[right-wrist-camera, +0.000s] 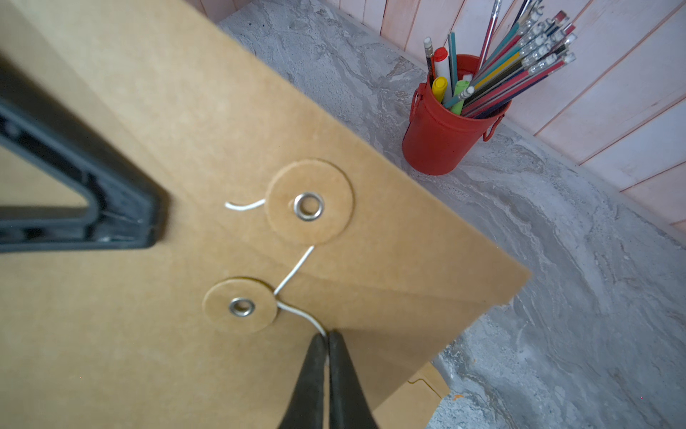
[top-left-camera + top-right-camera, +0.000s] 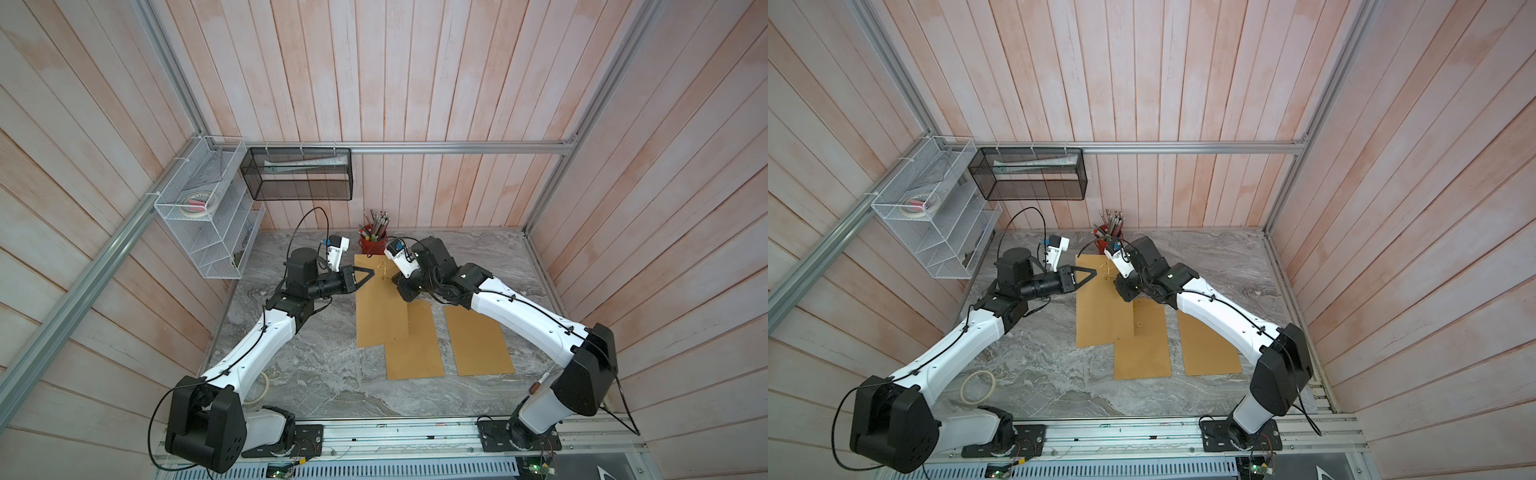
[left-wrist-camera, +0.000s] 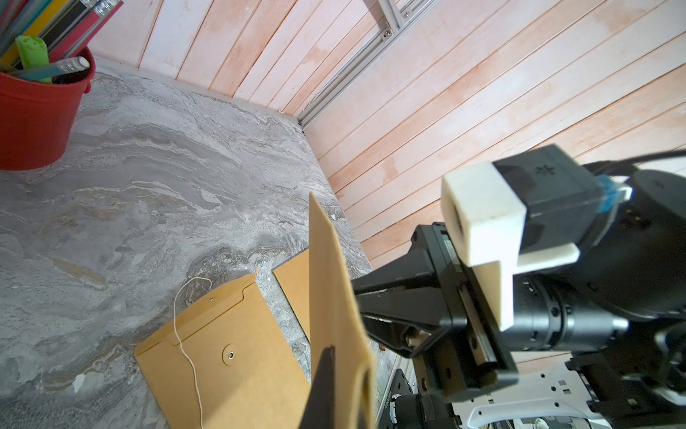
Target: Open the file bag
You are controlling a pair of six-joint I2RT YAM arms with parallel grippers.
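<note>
Right wrist view: right gripper (image 1: 326, 340) pinches the string (image 1: 295, 269) beside the lower disc of the bag (image 1: 185, 130); left gripper (image 2: 371, 272) clamps the bag's edge, holding it tilted above the table (image 1: 557, 223) near the cup (image 1: 441, 137).

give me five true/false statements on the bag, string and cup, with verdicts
1. The right gripper is shut on the string. True.
2. The string is clear of both discs. False: it runs from the upper disc past the lower disc to the jaws.
3. The left gripper grips the bag. True.
4. The cup is blue. False: the cup is red.
5. No other envelopes are on the table. False: two more envelopes lie flat on the table.
</note>
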